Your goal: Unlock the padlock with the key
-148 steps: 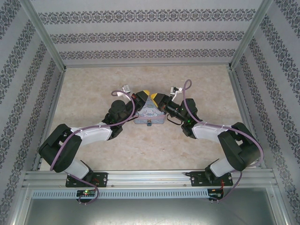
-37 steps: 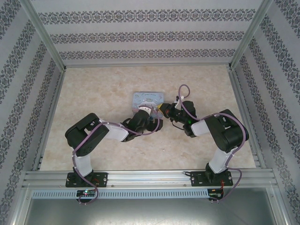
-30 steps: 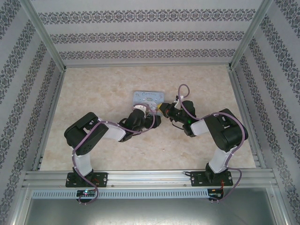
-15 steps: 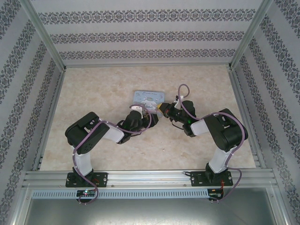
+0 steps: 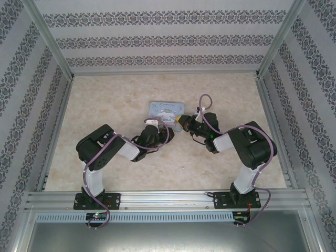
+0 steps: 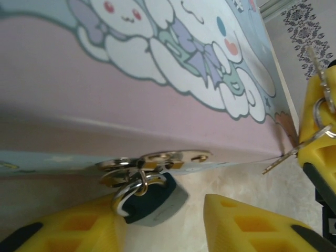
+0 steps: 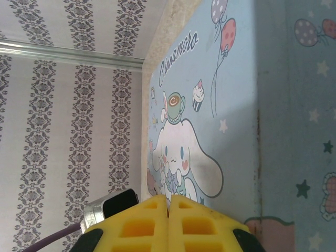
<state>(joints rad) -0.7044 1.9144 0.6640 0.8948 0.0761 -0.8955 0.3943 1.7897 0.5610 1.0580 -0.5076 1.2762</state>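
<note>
Top external: high above the near edge, facing down over the whole table [image 5: 105, 100].
Left wrist: close at the tin's [image 6: 131, 105] near side, facing far.
Right wrist: close at tin's right, facing left.
Shared: tin in all; right gripper [image 5: 181, 122] in top and left wrist.

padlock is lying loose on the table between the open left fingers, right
Not loose. The left wrist view shows the padlock hooked by its shackle through the hasp of the tin, between the open fingers of the left gripper.
</note>
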